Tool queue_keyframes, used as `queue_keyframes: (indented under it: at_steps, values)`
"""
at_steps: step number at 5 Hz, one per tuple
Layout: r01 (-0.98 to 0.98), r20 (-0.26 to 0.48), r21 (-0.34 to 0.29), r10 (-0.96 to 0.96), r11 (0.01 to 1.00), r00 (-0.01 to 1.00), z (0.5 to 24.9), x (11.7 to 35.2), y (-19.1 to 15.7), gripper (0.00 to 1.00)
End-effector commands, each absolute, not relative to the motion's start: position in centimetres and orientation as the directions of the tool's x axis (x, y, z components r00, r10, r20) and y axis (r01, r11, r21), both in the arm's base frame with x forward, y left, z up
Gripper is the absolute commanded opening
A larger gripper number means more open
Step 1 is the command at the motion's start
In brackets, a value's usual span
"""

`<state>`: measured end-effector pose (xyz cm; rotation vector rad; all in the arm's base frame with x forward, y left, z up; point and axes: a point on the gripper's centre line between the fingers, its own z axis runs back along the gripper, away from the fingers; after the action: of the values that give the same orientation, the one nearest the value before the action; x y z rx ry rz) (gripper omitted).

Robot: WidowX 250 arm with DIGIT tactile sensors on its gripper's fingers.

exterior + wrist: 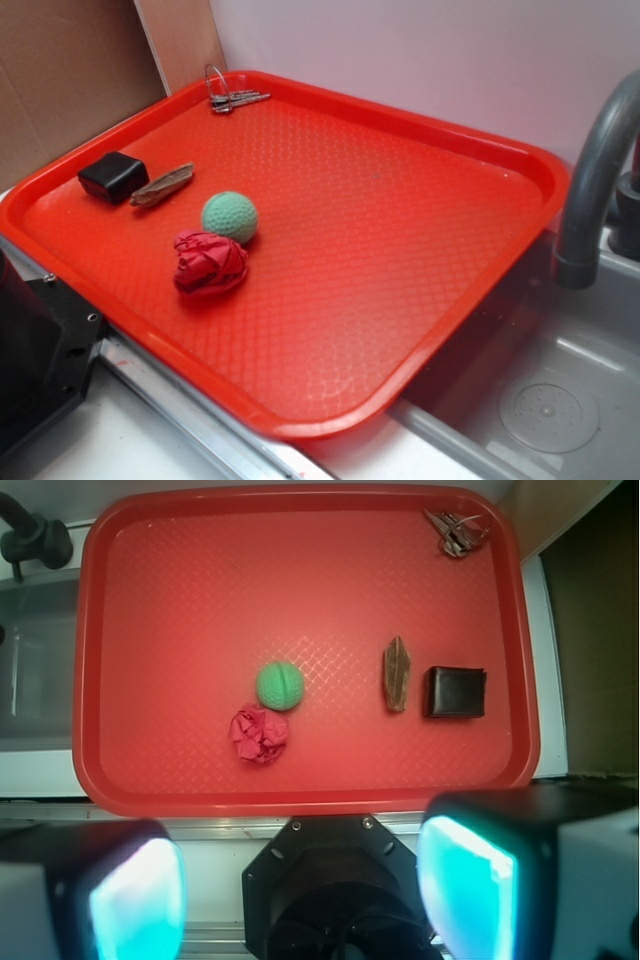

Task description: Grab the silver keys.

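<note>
Silver keys (236,98) at the far corner of the red tray (400,250), close against the raised rim, wire ring pointing to the wall. In the wrist view, same bunch (455,532) at the top right corner. Probably light, stiff and thin metal, lying almost flat on the textured floor; likely slippery and loose on the ring (blades may swing or fan out when lifted). Best hold, as a judgement: across the gathered blades near the ring, fingers pressed low to the tray; the thin wire alone would slip easily.

Gripper (300,890) high above the near edge of the tray, well apart from the keys, jaws wide open and holding nothing, one pad (135,900) at each side of the wrist view.

Between here and the keys: green ball (229,216) touching a crumpled red paper (209,263), a brown stick-like piece (162,185) just beside a black box (112,176). All near the middle or side, none touching the keys. Main obstacle rather the tray rim itself, leaving little room for one finger on the corner side. Grey faucet (590,190) and sink (540,400) off to the side, out of the way.
</note>
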<state>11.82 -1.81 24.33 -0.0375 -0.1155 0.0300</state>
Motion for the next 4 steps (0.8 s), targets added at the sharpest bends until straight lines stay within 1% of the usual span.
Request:
queue_keyframes:
  at_steps: [1, 2, 3, 4]
  values:
    - [-0.028, 0.115, -0.039, 0.032, 0.999, 0.993, 24.3, 11.8, -1.8, 1.0]
    - [-0.232, 0.13, -0.026, 0.234, 0.972, 0.964, 20.6, 14.5, 3.2, 1.0]
    - [-0.372, 0.171, -0.046, 0.374, 0.927, 0.912, 18.8, 17.9, 6.3, 1.0]
    - [-0.458, 0.232, -0.111, 0.472, 0.882, 0.851, 18.2, 18.3, 7.0, 1.0]
